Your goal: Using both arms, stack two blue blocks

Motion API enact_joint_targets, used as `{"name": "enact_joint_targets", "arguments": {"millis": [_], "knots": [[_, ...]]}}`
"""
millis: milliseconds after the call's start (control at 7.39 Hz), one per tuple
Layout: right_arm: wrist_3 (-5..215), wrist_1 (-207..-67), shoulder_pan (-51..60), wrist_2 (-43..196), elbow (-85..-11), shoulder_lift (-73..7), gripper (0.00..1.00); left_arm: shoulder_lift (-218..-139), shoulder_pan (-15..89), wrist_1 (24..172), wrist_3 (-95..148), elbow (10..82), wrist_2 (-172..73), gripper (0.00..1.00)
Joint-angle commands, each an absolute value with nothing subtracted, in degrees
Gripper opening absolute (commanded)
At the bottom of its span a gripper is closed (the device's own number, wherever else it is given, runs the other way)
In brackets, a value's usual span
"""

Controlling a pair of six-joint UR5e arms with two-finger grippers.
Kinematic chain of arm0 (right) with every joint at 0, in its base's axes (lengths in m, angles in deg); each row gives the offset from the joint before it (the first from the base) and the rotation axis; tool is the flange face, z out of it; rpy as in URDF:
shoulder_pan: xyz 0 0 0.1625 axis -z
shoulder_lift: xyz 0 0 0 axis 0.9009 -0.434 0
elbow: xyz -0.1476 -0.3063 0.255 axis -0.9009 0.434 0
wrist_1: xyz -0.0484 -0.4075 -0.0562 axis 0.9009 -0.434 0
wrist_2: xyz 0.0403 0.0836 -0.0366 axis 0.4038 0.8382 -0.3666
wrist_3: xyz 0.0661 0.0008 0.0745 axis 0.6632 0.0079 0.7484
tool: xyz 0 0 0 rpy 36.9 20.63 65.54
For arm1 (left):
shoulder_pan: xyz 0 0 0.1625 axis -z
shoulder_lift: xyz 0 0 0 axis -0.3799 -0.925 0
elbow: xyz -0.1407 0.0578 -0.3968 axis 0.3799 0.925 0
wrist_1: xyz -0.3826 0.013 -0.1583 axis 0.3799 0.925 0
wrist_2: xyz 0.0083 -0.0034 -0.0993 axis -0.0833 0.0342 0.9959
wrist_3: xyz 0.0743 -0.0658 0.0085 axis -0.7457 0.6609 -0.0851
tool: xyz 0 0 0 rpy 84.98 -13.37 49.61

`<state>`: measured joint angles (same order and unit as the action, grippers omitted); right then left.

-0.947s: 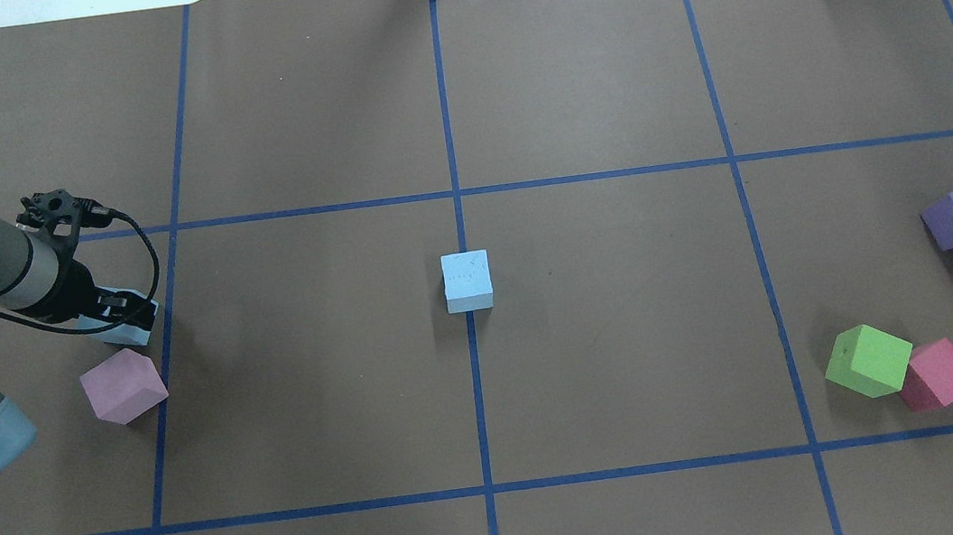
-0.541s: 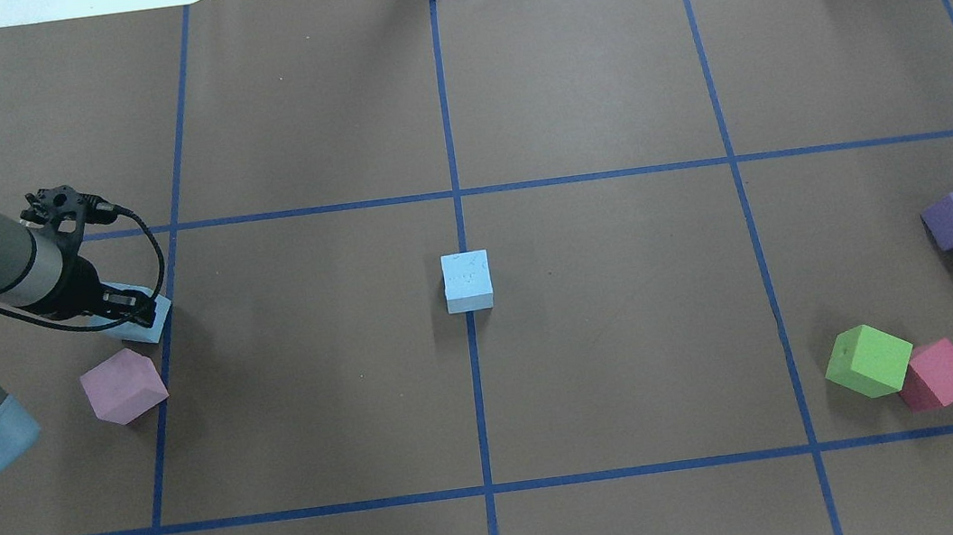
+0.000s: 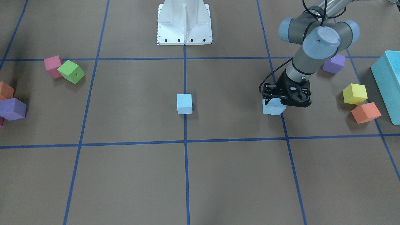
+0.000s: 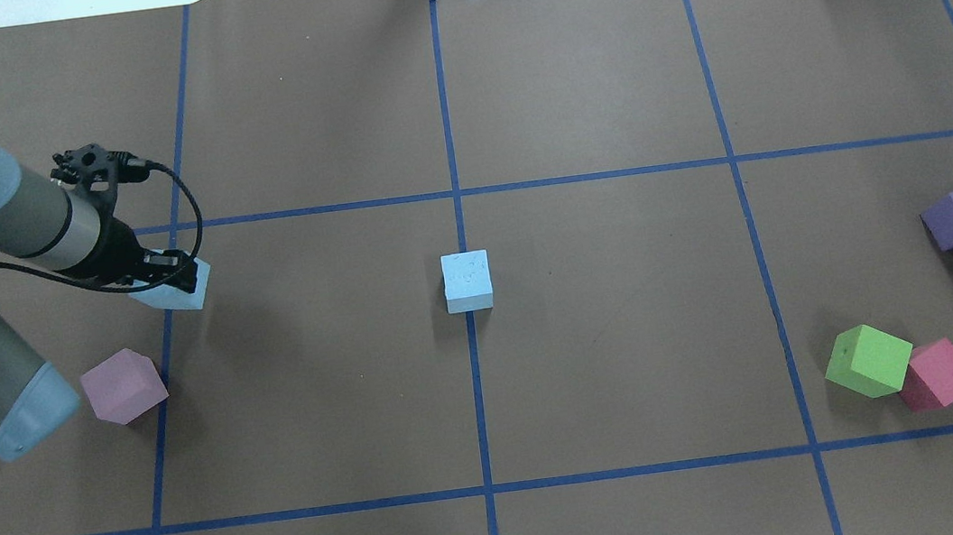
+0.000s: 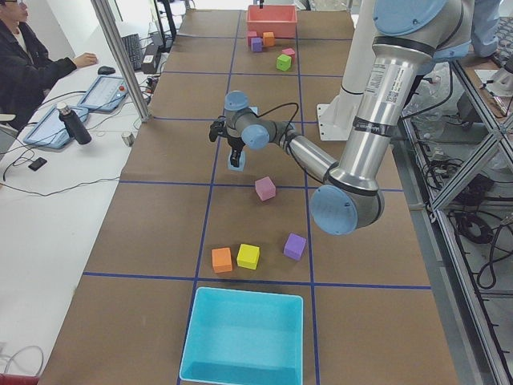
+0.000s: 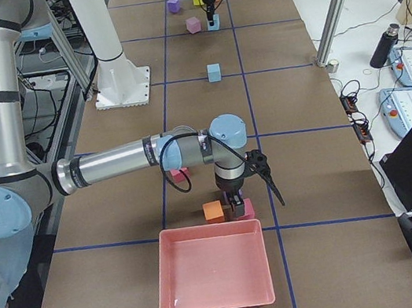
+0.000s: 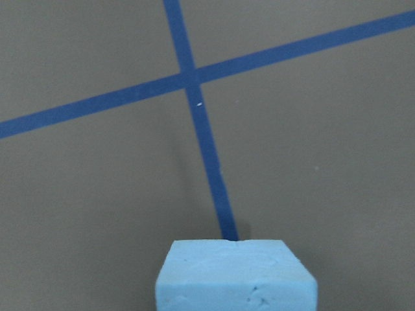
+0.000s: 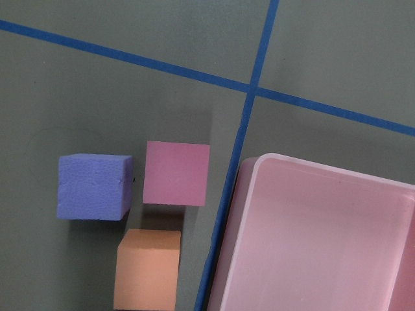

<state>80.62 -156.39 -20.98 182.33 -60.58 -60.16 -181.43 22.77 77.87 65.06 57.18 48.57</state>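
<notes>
- Since the earlier overhead pictures the left gripper (image 4: 159, 272) has taken the carried blue block (image 4: 175, 293) away from the mauve cube (image 4: 124, 386) and nearer the centre blue block (image 4: 466, 280). It is still well to that block's left.
- The left gripper's fingers are clamped on the carried blue block, a pale sky-blue foam cube with a faintly pitted face. It sits tilted over the left tape line (image 4: 166, 342).
- The centre blue block is the same pale cube, square to the grid. It rests on the middle tape line (image 4: 478, 394) and has faint marks on its top.
- Right of the centre blue block, a green cube (image 4: 868, 360) touches a dark pink cube (image 4: 939, 374).
- Far right of the centre blue block, the right gripper (image 6: 237, 208) hangs over a purple cube (image 8: 95, 188), a rose cube (image 8: 176, 173) and an orange cube (image 8: 148, 269), all beside a pink tray (image 8: 324, 246). I cannot tell whether its fingers are apart or together.
</notes>
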Motion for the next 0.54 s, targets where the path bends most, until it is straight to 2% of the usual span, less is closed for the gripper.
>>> {"name": "enact_joint_targets", "arguments": {"millis": [0,271,406], "knots": [[80.62,-156.32,-20.98,182.22,-60.54,-60.16,1.00,-192.82,16.39,66.11,77.05,58.06,44.06,0.00],[80.62,-156.40,-20.98,182.22,-60.54,-60.16,1.00,-199.15,12.75,65.55,83.41,55.62,42.71,0.00],[80.80,-156.41,-20.98,182.31,-60.54,-60.16,1.00,-203.02,12.48,65.55,84.65,51.86,42.70,0.00]]}}
